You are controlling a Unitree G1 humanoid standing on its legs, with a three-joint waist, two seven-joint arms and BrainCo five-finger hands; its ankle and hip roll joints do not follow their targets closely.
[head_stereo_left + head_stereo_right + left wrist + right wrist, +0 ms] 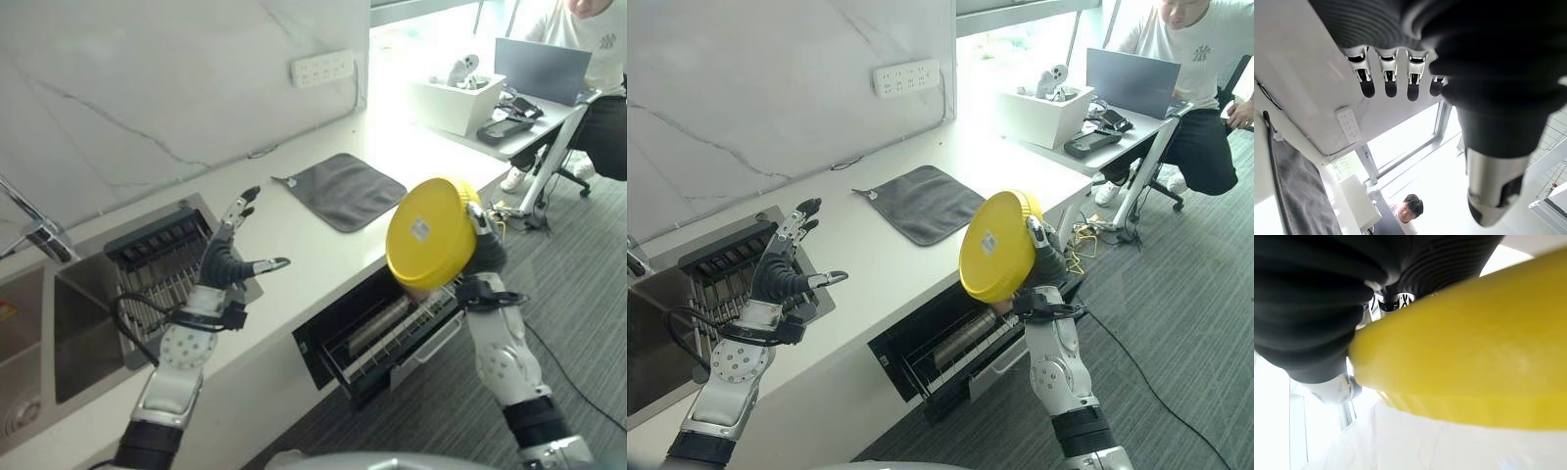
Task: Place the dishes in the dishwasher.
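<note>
Yellow bowl up on edge, right over the open dishwasher rack.

The right hand (1043, 257) has the yellow bowl (996, 246) grasped by its rim, fingers curled round the far-right edge, and it is held tilted on its side with the underside facing the camera. Directly below and a touch to the left sits the pulled-out dishwasher rack (955, 354), set under the front edge of the white surface (892, 262). So the bowl's way in looks to be straight down, flat face roughly in line with the rack's wires. The left hand (227, 264) hovers over the surface near the sink (83, 328), fingers spread and released, holding nothing, well apart from the bowl. A grey mat (343, 189) lies further back.
</note>
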